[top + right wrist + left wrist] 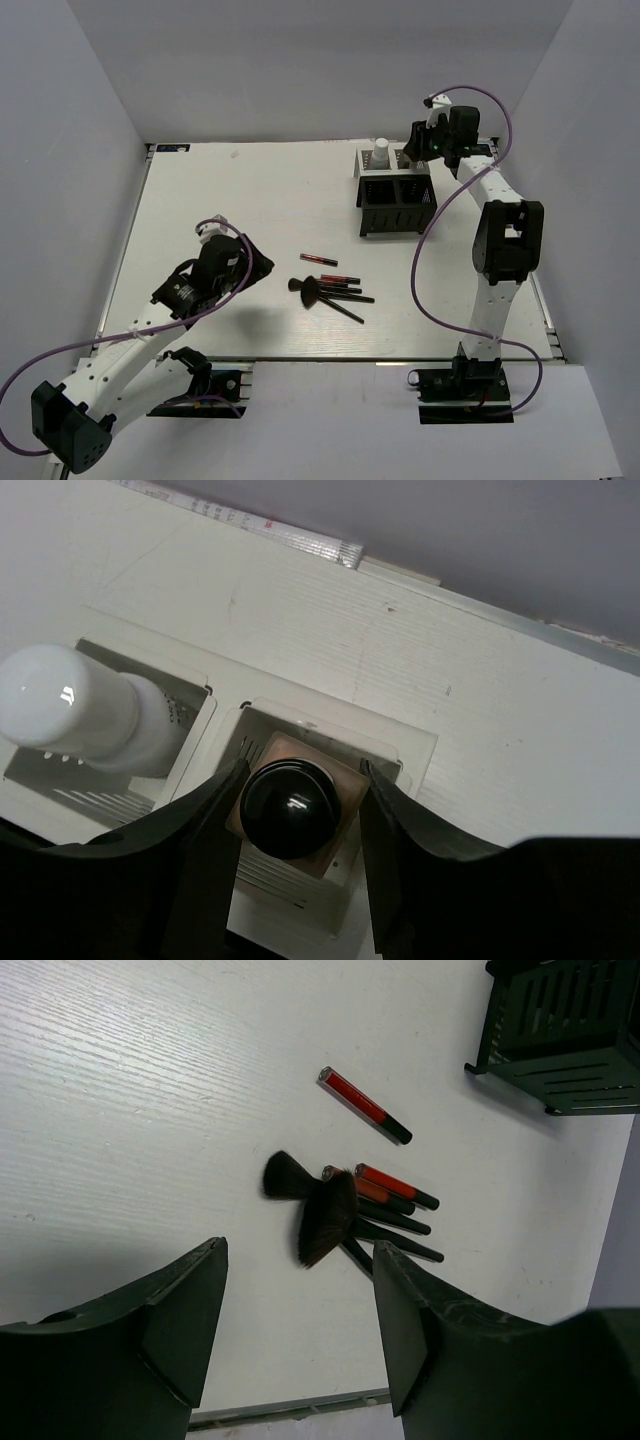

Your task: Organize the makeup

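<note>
White box (398, 205) holds the square tan bottle (295, 805), glossy domed cap up, right gripper (302, 780) clamped on its sides. Left gripper (300, 1255) hangs spread above fluffy brushes (322, 1215) on the grained desk (150, 1080).

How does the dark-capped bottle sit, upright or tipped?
Upright: the dark-capped bottle stands cap-up in a box compartment, flanked by the right gripper.

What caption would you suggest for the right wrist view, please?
Right pincer flanks a dark-capped tan bottle in the box.
</note>
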